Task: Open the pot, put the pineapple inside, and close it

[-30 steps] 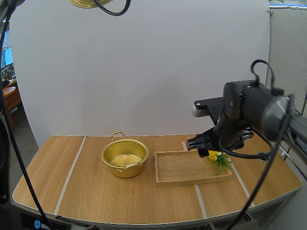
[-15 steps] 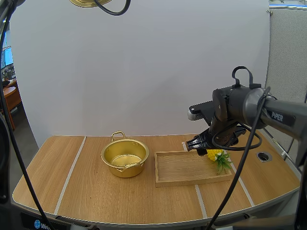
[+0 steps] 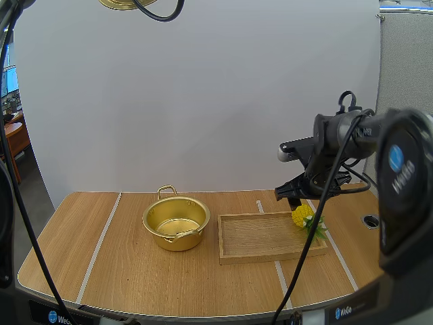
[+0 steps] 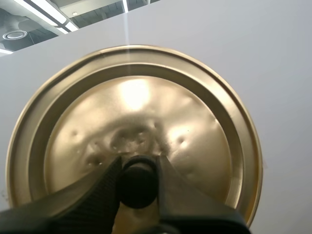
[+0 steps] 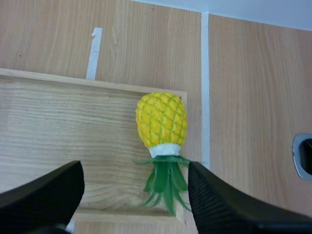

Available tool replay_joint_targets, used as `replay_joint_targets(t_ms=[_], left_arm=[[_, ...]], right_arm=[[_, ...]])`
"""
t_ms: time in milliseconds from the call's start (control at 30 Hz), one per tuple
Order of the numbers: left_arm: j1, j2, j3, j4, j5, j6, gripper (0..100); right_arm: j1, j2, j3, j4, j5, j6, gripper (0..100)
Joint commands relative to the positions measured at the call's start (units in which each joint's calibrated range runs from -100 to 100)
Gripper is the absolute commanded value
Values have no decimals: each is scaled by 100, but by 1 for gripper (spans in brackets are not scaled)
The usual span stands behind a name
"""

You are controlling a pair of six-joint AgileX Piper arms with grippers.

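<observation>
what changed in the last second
The right arm swung toward the camera and the right gripper shifted slightly right, open above the pineapple, gripping nothing. Unchanged: pineapple at the right end of the tray, pot open, lid held up by the left gripper.

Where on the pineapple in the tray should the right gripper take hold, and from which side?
Grip the pineapple by its yellow body, across its width, from above. It lies flat in the wooden tray, and its leaves look too thin to hold. The open right gripper hangs over it; the tray wall beside it may leave little room.
</observation>
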Motion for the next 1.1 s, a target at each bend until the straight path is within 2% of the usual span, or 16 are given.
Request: replay_joint_targets(t_ms=[0, 433, 1067], left_arm=[[-17, 3, -53, 66, -195, -47, 0], [-17, 3, -53, 66, -195, -47, 0], [-17, 3, -53, 66, -195, -47, 0]], right_arm=[[-123, 263, -232, 373, 65, -440, 100], [-167, 1588, -1084, 385, -101, -683, 100], [-167, 2233, -1098, 413, -776, -795, 100]])
